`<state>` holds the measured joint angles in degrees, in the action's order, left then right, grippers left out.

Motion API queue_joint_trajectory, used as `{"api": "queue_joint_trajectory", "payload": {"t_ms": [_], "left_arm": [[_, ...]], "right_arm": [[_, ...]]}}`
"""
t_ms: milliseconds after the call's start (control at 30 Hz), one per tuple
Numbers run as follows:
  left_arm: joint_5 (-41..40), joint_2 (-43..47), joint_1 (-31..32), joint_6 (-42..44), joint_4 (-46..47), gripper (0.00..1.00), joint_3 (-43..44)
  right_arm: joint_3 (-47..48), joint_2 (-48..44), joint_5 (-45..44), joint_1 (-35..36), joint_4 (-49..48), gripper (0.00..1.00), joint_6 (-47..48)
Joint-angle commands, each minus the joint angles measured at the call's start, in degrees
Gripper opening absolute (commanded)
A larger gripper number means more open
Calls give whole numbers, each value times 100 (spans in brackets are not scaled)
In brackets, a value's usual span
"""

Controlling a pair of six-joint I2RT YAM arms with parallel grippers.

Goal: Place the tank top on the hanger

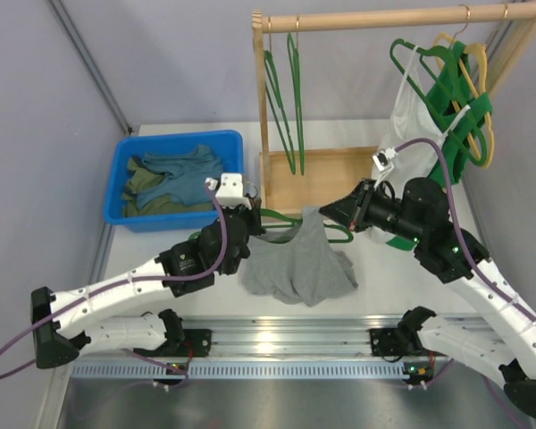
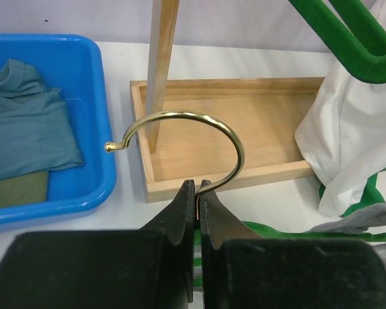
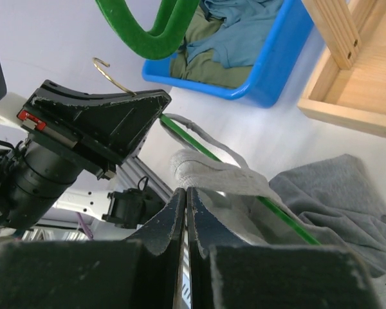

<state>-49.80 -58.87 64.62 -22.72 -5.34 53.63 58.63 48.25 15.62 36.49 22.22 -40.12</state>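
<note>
Low in its wrist view, the left gripper (image 2: 197, 188) clenches the hanger (image 2: 180, 114) (at the gold hook's base), and the right gripper (image 3: 185, 192) pinches a strap of the tank top (image 3: 347, 193).

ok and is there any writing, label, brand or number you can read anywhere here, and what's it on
No readable text in any view.
Red patch on the side of the left gripper: perhaps a label, too small to read.
Tank top, hanger, blue bin, wooden rack: no print visible.
</note>
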Motion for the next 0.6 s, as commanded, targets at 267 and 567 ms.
{"api": "queue_joint_trajectory", "payload": {"t_ms": [267,567], "left_arm": [[260,16,-11,-39,385,0,491],[735,-80,-20,-4,236,0,807]], "right_arm": [[26,-175,-375,69,54,0,162],[-63,-421,-621,42,511,9,566]]}}
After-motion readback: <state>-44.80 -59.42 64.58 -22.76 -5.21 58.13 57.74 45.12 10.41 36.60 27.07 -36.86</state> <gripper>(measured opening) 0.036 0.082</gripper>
